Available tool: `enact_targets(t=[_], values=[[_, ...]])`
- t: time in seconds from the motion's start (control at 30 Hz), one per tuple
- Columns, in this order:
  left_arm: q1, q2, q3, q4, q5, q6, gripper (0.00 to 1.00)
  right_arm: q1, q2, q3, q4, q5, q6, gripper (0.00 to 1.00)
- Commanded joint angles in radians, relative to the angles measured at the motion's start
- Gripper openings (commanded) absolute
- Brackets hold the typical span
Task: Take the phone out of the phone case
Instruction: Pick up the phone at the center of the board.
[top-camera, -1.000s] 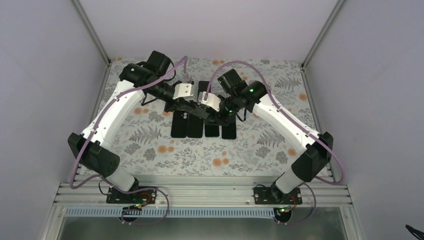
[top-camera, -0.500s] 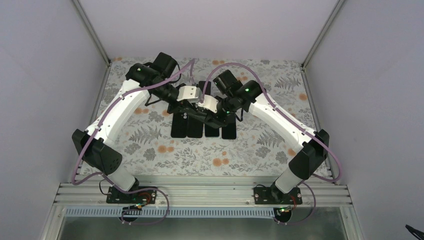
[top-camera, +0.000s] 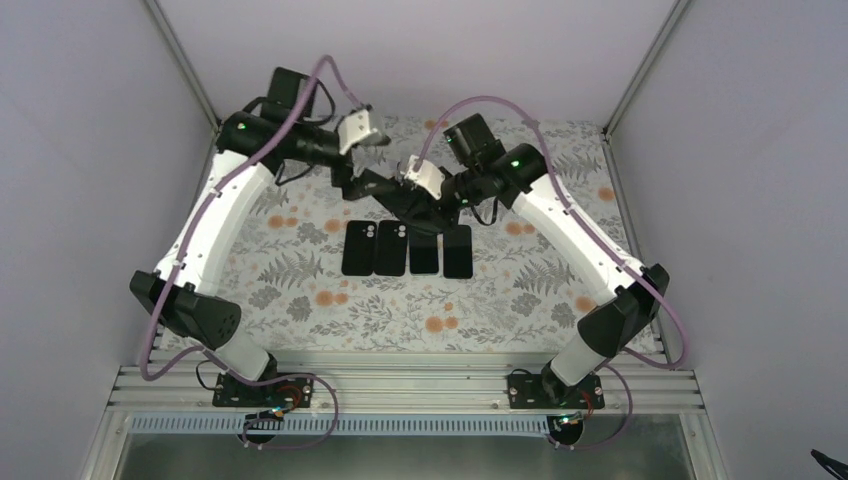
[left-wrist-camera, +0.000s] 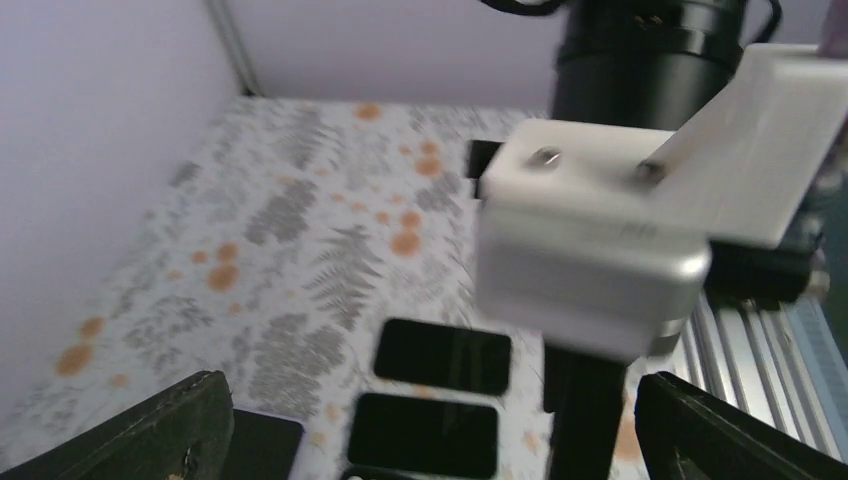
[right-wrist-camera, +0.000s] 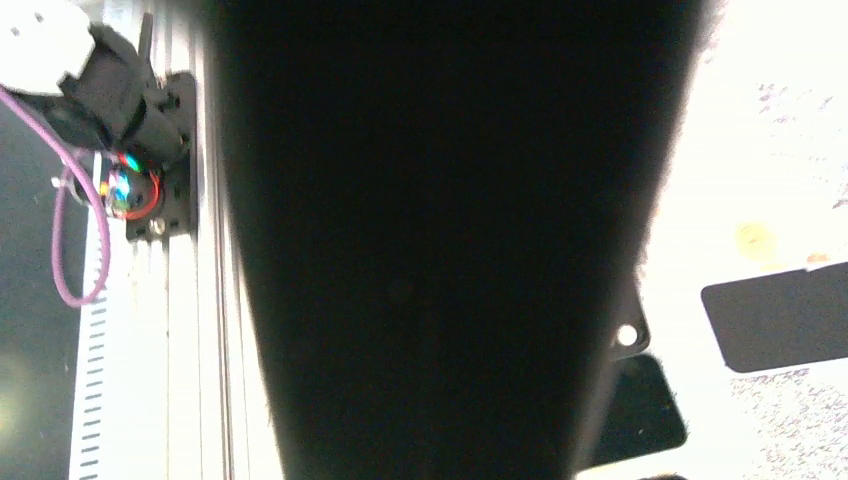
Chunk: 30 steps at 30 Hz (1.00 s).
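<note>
My right gripper (top-camera: 408, 205) is shut on a flat black phone case (top-camera: 385, 192), held tilted above the table's back middle. In the right wrist view the phone case (right-wrist-camera: 430, 250) fills most of the picture; the fingers are hidden. I cannot tell whether the phone is inside it. My left gripper (top-camera: 352, 185) hangs open just left of the case's free end, not touching it. In the left wrist view its fingers (left-wrist-camera: 150, 430) stand wide apart with nothing between them.
Several black phone-sized slabs (top-camera: 408, 250) lie side by side on the fern-patterned cloth (top-camera: 300, 270) below both grippers, and they also show in the left wrist view (left-wrist-camera: 443, 355). Grey walls close in the left, right and back. The metal rail (top-camera: 400, 385) runs along the near edge.
My left gripper has opened, let go of the black case and swung up and back. My right gripper has closed on the case and has lifted slightly towards the back.
</note>
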Motion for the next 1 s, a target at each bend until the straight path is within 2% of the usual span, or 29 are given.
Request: enact_targets(t=[0.0,0.23,0.37,0.43,0.5,0.63,0.83,0.97], values=[[0.097,-0.038,0.056,0.205,0.135,-0.253,1.00,-0.056,-0.028,0.099,0.062,-0.170,0.074,0.04],[0.195,-0.083,-0.009,0.474,0.254,-0.589,1.00,-0.146,-0.028,0.184,0.168,-0.352,0.180,0.04],[0.215,-0.102,-0.103,0.626,0.379,-0.721,1.00,-0.220,-0.040,0.162,0.317,-0.486,0.306,0.04],[0.212,-0.122,-0.154,0.706,0.386,-0.780,1.00,-0.252,-0.052,0.136,0.417,-0.544,0.389,0.04],[0.206,-0.152,-0.208,0.756,0.370,-0.814,1.00,-0.264,-0.072,0.099,0.516,-0.580,0.466,0.04],[0.158,-0.196,-0.281,0.759,0.356,-0.804,1.00,-0.270,-0.122,0.016,0.707,-0.603,0.605,0.04],[0.053,-0.279,-0.484,0.968,0.348,-0.869,0.99,-0.271,-0.128,-0.029,0.871,-0.689,0.772,0.04],[0.026,-0.269,-0.502,1.039,0.348,-0.933,0.89,-0.270,-0.145,-0.053,0.934,-0.716,0.835,0.04]])
